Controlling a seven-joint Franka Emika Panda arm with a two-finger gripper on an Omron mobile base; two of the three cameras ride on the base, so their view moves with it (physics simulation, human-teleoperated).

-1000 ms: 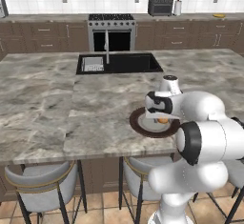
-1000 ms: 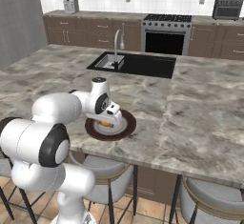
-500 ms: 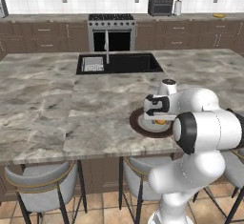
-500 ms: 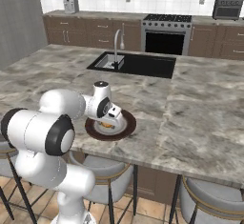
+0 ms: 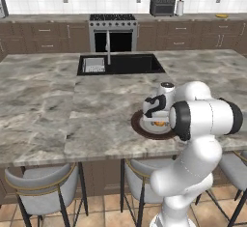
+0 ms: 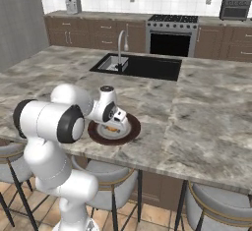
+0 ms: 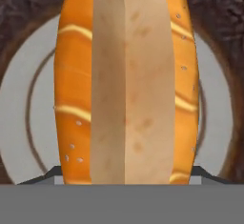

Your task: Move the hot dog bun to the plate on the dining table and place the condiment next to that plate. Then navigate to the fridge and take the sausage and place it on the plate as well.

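The hot dog bun (image 7: 126,85), orange-tan and split lengthwise, lies along the grey centre of the dark brown plate (image 7: 24,8). My gripper (image 7: 125,173) reaches straight down over it, a dark fingertip (image 7: 51,173) pressed to each long side, shut on the bun. In the base views the hand hangs low over the plate (image 5: 137,124) (image 6: 132,130) near the front edge of the dining table (image 5: 72,110), and a bit of the bun (image 5: 159,123) (image 6: 112,129) peeks out beneath it. The condiment and the sausage are out of view.
A black inset sink (image 5: 120,64) with a tap sits mid-island. Grey stools (image 5: 41,187) stand under the near edge. A stove (image 5: 113,33) and brown cabinets line the back wall. A plain grey wall (image 6: 17,18) stands at the far left.
The arm's elbow has swung forward and toward the middle of both base views, while the hand stays low over the plate with the bun between its fingers.
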